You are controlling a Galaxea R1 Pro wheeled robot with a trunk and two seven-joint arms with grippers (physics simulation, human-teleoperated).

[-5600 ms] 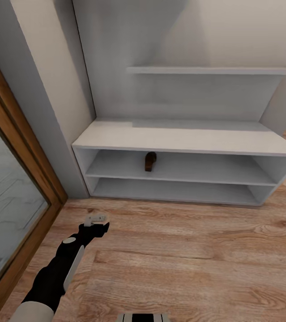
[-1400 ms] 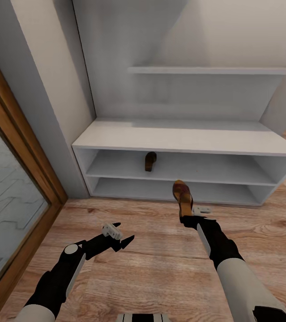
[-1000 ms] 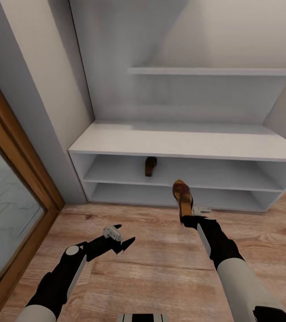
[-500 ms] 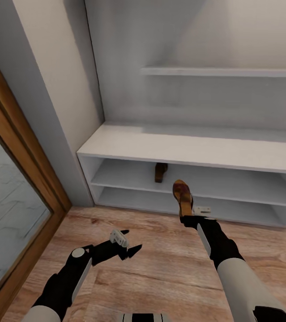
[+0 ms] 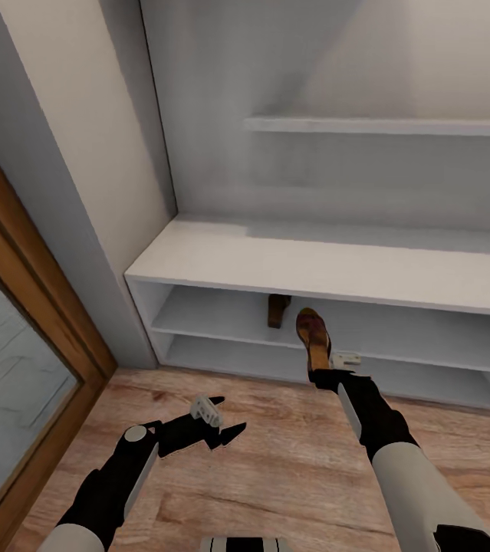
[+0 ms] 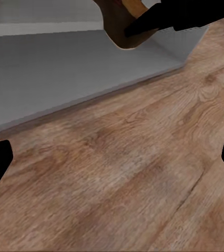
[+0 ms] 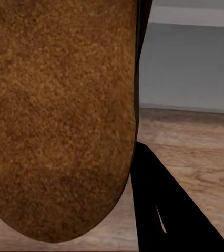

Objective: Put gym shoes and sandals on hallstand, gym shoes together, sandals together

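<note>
My right gripper [image 5: 320, 373] is shut on a brown sandal [image 5: 313, 336], held upright in front of the hallstand [image 5: 329, 268]; its tan footbed [image 7: 59, 115] looms close in the right wrist view. A second sandal [image 5: 277, 310] lies inside the upper compartment, partly hidden under the flat top. My left gripper [image 5: 225, 429] hovers open over the corridor floor [image 5: 275, 468] with nothing between its fingers. In the left wrist view the held sandal [image 6: 123, 23] and a black finger [image 6: 170, 16] of the right gripper appear beyond the wood planks [image 6: 122, 178].
A wood-framed glass door [image 5: 22, 368] stands on the left, beside a grey wall panel [image 5: 76, 192]. A wall shelf [image 5: 383, 125] hangs above the rack's top. Open floor lies between my arms.
The view has drawn closer to the rack and shifted. The right arm now shows, holding the sandal up; 5.6 s ago only the left arm showed. The left gripper has moved right and opened.
</note>
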